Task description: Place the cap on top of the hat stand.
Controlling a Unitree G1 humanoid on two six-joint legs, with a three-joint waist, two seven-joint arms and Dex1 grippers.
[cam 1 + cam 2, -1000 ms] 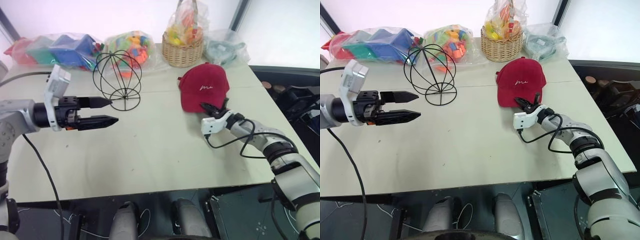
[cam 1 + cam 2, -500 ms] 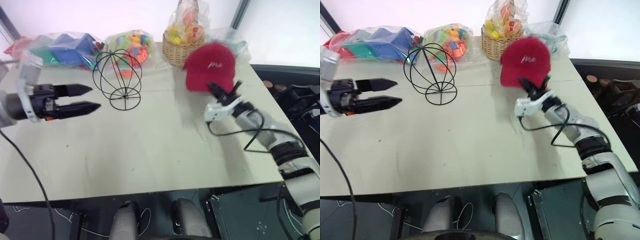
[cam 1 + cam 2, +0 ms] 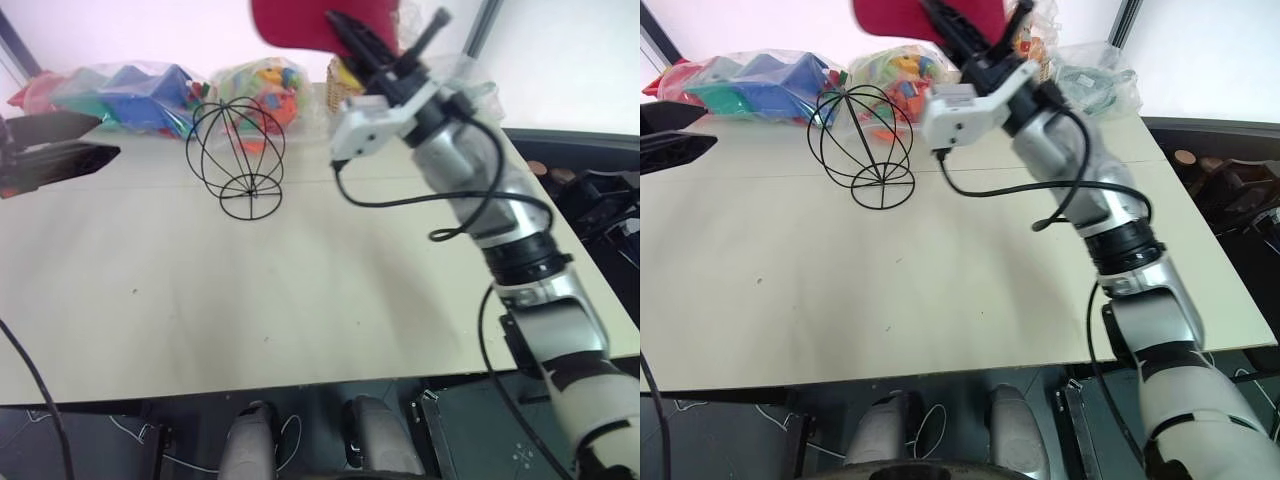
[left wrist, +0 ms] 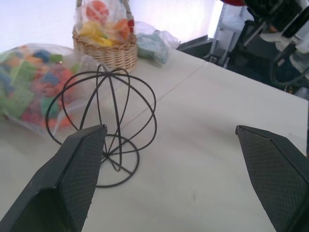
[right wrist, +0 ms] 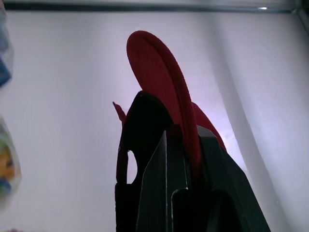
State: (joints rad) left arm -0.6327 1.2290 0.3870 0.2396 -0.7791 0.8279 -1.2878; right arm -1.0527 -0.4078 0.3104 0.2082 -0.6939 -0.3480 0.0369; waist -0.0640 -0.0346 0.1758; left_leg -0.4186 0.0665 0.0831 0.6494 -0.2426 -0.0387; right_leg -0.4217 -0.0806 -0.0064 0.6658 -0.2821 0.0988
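While the bare table [image 3: 300, 300] is lying nearest, the left gripper [image 4: 178, 183] is hovering level at its left edge with its fingers spread wide and holding nothing, pointing toward the hat stand [image 3: 236, 158], which is standing upright and uncovered farther back. Beyond and above it to the right, the right gripper [image 3: 350, 35] is clamping the cap [image 3: 300, 22] by its brim, high off the table in front of the wicker basket [image 4: 104, 48] and bagged toys [image 3: 130, 95].

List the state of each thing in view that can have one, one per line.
cap: lifted off the table, pinched at the brim.
right gripper: fingers shut on the cap.
left gripper: fingers open, holding nothing.
hat stand: upright on the table, bare.
wicker basket: upright, filled with bagged items.
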